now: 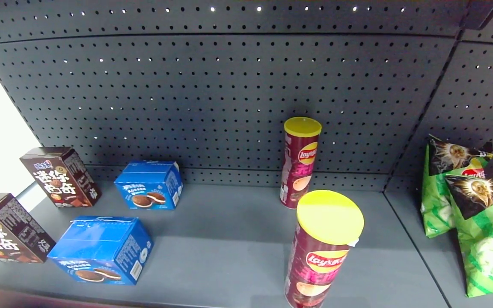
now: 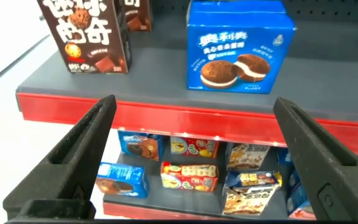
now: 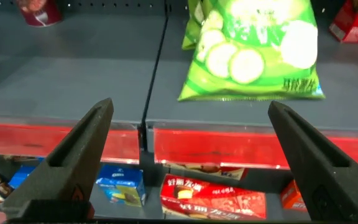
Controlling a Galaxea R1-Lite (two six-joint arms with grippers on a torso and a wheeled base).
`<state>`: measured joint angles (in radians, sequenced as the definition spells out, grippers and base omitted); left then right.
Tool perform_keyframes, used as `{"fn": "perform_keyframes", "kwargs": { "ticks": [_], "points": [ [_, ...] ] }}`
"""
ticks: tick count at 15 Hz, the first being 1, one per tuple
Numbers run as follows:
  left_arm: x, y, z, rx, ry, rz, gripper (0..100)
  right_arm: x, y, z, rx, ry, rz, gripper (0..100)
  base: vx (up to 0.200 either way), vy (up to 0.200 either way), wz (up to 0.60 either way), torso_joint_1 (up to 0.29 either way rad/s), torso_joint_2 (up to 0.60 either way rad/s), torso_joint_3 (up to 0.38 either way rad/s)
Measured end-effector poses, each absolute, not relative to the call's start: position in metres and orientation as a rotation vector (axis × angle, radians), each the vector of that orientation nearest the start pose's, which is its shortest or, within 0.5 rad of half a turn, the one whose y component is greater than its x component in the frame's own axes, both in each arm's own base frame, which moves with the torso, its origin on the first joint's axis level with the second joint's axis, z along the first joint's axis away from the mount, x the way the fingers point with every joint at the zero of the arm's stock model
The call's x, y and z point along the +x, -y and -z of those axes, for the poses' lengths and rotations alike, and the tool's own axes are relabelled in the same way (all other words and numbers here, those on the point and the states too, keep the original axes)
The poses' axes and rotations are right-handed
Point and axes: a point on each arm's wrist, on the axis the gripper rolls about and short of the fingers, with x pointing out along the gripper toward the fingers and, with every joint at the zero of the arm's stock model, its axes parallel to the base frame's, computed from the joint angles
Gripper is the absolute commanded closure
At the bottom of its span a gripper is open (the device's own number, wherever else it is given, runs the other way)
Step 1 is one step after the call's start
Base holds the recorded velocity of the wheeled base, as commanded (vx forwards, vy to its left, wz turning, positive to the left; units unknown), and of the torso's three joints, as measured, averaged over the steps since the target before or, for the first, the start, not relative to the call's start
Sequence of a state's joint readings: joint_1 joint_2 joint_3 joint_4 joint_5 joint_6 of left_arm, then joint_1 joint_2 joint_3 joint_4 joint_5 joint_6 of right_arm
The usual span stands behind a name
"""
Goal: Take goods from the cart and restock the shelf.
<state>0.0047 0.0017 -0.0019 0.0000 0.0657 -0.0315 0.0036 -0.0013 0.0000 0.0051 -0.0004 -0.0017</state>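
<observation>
On the grey shelf [image 1: 229,239] stand two maroon chip cans with yellow lids, one near the front [image 1: 321,252] and one at the back [image 1: 298,162]. Two blue cookie boxes [image 1: 101,250] [image 1: 149,185] and two brown cookie boxes [image 1: 4,229] [image 1: 60,176] sit to the left. Green chip bags [image 1: 482,222] lie on the right. My left gripper [image 2: 194,162] is open and holds nothing, in front of the shelf's red edge below a blue cookie box [image 2: 238,46]. My right gripper [image 3: 188,162] is open with nothing in it, facing a green chip bag [image 3: 257,53].
A perforated dark back panel [image 1: 212,94] rises behind the shelf. A red strip [image 2: 185,121] runs along the shelf's front edge. A lower shelf holds several snack packs [image 2: 188,174] [image 3: 213,196]. A seam [image 1: 413,248] divides the shelf bay from the chip bags' bay.
</observation>
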Motion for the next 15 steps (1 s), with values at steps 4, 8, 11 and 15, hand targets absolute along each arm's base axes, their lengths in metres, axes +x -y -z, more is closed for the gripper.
{"fn": "perform_keyframes", "kwargs": {
  "ticks": [4, 8, 11, 15],
  "points": [
    [-0.0229, -0.0014, -0.0761, -0.037, 0.002, -0.072, 0, -0.0229, 0.0001, -0.075, -0.002, -0.003, -0.003, 0, 0.0, 0.0, 0.0, 0.0, 0.0, 0.0],
    [-0.0229, -0.0014, -0.076, -0.035, 0.001, -0.072, 0, -0.0229, 0.0001, -0.075, -0.002, -0.003, -0.004, 0, 0.0, 0.0, -0.3, -0.001, 0.0, 0.0],
    [-0.0229, -0.0014, -0.0759, -0.036, 0.0, -0.071, 0, -0.0229, 0.0001, -0.075, -0.002, -0.003, -0.003, 0, 0.0, 0.0, -0.2, 0.001, 0.0, 0.002],
    [-0.0229, -0.0014, -0.076, -0.037, 0.001, -0.072, 0, -0.0229, 0.0, -0.075, -0.002, -0.003, -0.003, 0, 0.0, 0.0, 0.0, 0.0, 0.0, 0.0]
  ]
}}
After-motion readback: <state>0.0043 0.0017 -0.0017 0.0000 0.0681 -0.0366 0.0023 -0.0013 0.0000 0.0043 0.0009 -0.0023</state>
